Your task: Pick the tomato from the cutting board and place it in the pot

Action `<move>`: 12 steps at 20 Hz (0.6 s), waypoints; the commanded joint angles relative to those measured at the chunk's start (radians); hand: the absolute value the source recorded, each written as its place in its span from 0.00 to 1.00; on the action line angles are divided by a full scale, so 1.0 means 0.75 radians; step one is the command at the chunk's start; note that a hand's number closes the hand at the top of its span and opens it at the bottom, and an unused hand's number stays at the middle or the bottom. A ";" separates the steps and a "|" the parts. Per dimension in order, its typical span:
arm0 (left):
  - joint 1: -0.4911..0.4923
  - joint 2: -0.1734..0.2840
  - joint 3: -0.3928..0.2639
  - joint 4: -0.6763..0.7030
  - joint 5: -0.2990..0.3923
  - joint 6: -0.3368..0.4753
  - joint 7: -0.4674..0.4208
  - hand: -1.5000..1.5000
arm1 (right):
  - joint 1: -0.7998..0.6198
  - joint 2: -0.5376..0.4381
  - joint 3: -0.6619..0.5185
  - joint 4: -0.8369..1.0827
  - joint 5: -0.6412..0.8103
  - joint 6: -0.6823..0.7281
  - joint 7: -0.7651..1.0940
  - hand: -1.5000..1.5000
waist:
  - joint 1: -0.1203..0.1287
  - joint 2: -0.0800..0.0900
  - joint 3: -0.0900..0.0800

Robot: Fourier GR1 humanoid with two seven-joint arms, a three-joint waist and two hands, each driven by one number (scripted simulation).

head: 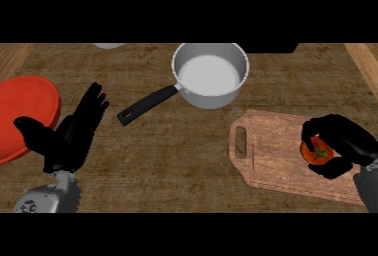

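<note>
Red and round, the tomato [317,151] sits over the right part of the wooden cutting board [273,155], and I see my right hand [345,142] with its fingers curled round it. The grey metal pot [211,75] with a black handle stands apart, up the brown counter [177,150]. My left hand [70,137] rests open, fingers straight, beside a red plate [26,112].

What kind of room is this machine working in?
Most likely a kitchen counter. A metal pot with a black handle, a wooden cutting board and a tomato held in the right hand sit on a wood-grain worktop.
</note>
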 commanded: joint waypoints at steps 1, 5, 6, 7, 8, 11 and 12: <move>0.111 -0.011 -0.014 -0.112 -0.005 -0.025 0.007 0.50 | -0.027 0.057 0.003 0.060 0.030 -0.042 0.001 1.00 | 0.005 0.000 0.001; 0.066 -0.007 0.011 -0.016 -0.020 0.026 0.002 0.50 | 0.079 0.383 -0.212 0.032 0.017 -0.037 0.748 1.00 | -0.087 -0.017 -0.007; 0.067 0.000 0.027 -0.014 -0.018 0.029 -0.005 0.50 | 0.111 0.428 -0.250 0.048 0.003 -0.063 0.808 1.00 | -0.114 -0.012 -0.007; 0.062 0.006 0.036 -0.017 -0.020 0.033 -0.010 0.50 | 0.129 0.451 -0.287 0.050 0.002 -0.084 0.873 1.00 | -0.141 -0.014 -0.009; 0.062 0.003 0.036 -0.021 -0.021 0.036 -0.012 0.50 | 0.140 0.495 -0.313 0.041 0.009 -0.112 0.960 1.00 | -0.151 -0.018 -0.012; 0.079 0.012 0.042 -0.018 -0.024 0.035 -0.007 0.50 | 0.132 0.585 -0.369 -0.042 0.080 -0.237 1.202 1.00 | -0.152 -0.036 -0.024; 0.084 0.016 0.048 -0.013 -0.029 0.042 -0.005 0.50 | 0.141 0.600 -0.379 -0.069 0.098 -0.281 1.272 1.00 | -0.155 -0.038 -0.023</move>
